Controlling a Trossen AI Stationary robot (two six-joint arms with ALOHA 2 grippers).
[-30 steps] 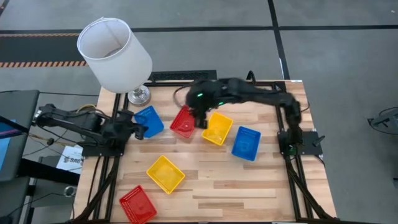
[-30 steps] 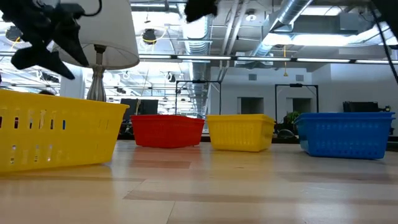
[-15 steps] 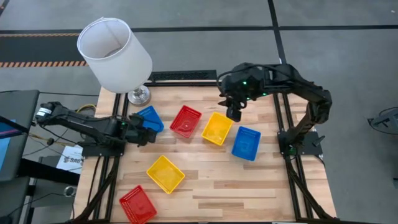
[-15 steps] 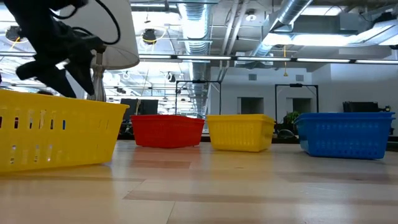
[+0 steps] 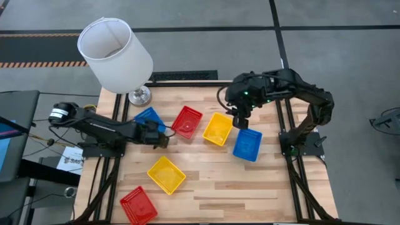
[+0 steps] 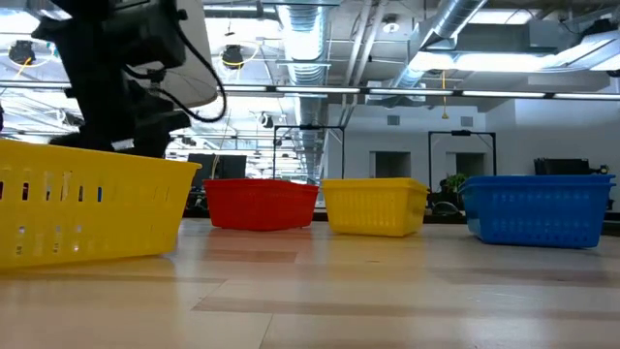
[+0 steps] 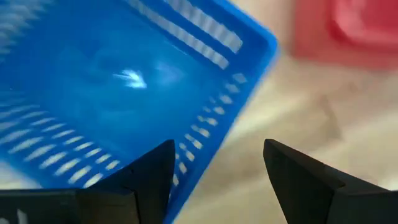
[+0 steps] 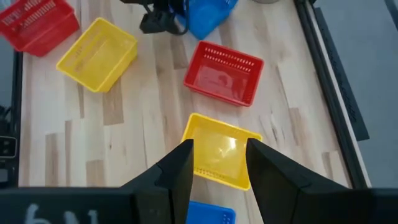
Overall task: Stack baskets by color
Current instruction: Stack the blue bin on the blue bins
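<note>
Your left end effector (image 5: 164, 139) sits spread at the near edge of the blue basket (image 5: 149, 119) by the lamp base (image 5: 139, 96), one finger inside its wall. Your right end effector (image 5: 240, 119) hovers, fingers parted and empty, above the gap between a yellow basket (image 5: 218, 129) and another blue basket (image 5: 248, 144). A red basket (image 5: 187, 121) lies left of that yellow one on the counter (image 5: 250, 187).

Pretty industrial room: grey floor (image 5: 187, 37) with dark seams and a hazard-striped strip (image 5: 37, 64), exposed silver ducts (image 6: 455, 29) and strip lights overhead, white back wall, and a light butcher-block wood surface (image 5: 219, 181).
</note>
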